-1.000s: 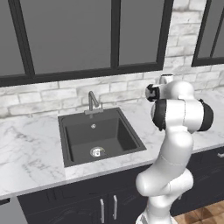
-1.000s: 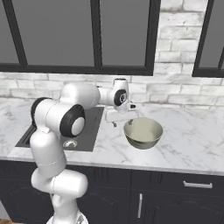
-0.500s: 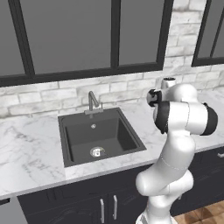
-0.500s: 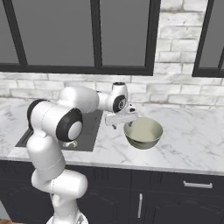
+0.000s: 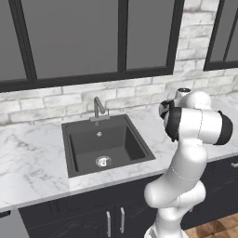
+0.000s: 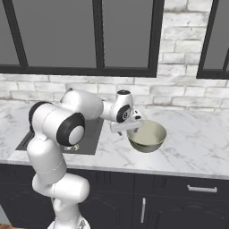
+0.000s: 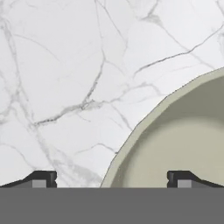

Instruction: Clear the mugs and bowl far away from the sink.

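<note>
gripper (image 7: 109,178) open | above bowl (image 7: 183,140) rim | counter (image 7: 65,65)

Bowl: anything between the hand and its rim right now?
Nothing visible. In the hand view the open hand straddles the bowl rim, one fingertip over the marble counter, the other over the bowl's inside. In the right base view the hand sits at the bowl's sink-side rim.
</note>
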